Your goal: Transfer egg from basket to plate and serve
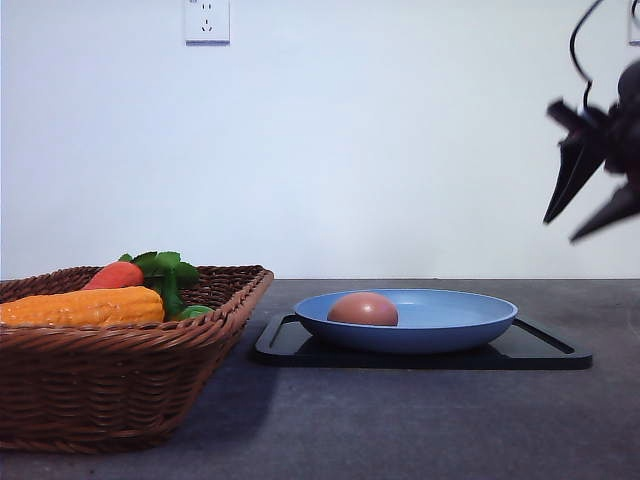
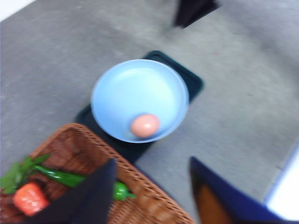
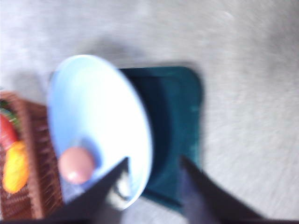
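Observation:
The brown egg (image 1: pixel 363 309) lies in the light blue plate (image 1: pixel 450 318), towards the basket side. The plate rests on a flat black tray (image 1: pixel 540 352). The wicker basket (image 1: pixel 120 338) stands to the left, touching nothing. My right gripper (image 1: pixel 562 230) hangs open and empty, high above the tray's right end. In the right wrist view its fingers (image 3: pixel 110 186) spread over the plate (image 3: pixel 93 102) rim and tray, with the egg (image 3: pixel 76 164) beside them. My left gripper (image 2: pixel 152 161) is open and empty above the basket (image 2: pixel 88 149) edge, with the egg (image 2: pixel 145 125) and plate (image 2: pixel 135 88) beyond it.
In the basket lie an orange corn cob (image 1: pixel 80 305), a carrot (image 1: pixel 115 275) with green leaves, and a green pepper (image 1: pixel 195 312). Grey tabletop (image 1: pixel 420 420) spreads in front of the tray and to its right. A white wall stands behind.

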